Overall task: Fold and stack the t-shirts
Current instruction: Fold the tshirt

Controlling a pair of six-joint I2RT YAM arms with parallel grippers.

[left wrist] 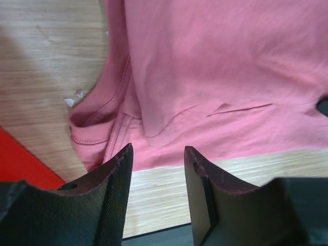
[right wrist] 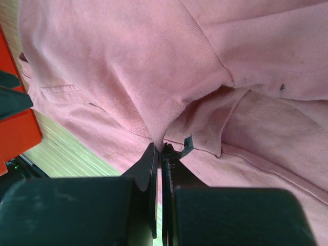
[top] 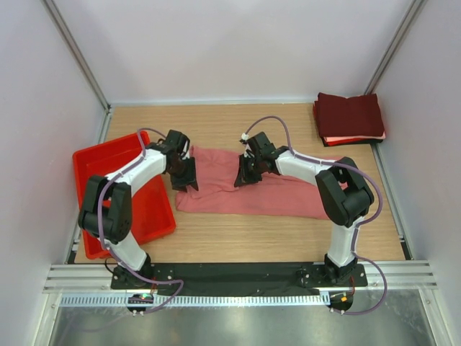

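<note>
A: What's nearest?
B: A red tray (top: 90,162) at the left, then the pink shirt (top: 281,196) spread across the middle of the table (top: 288,241). The left claw (left wrist: 156,154) hangs over the shirt's left end, fingers spread, holding nothing.
A: And the right claw (right wrist: 160,149)?
B: Pinching a raised fold of the pink shirt, mid-frame.
A: Further back?
B: Folded maroon shirts (top: 351,114), stacked in the upper right corner.
</note>
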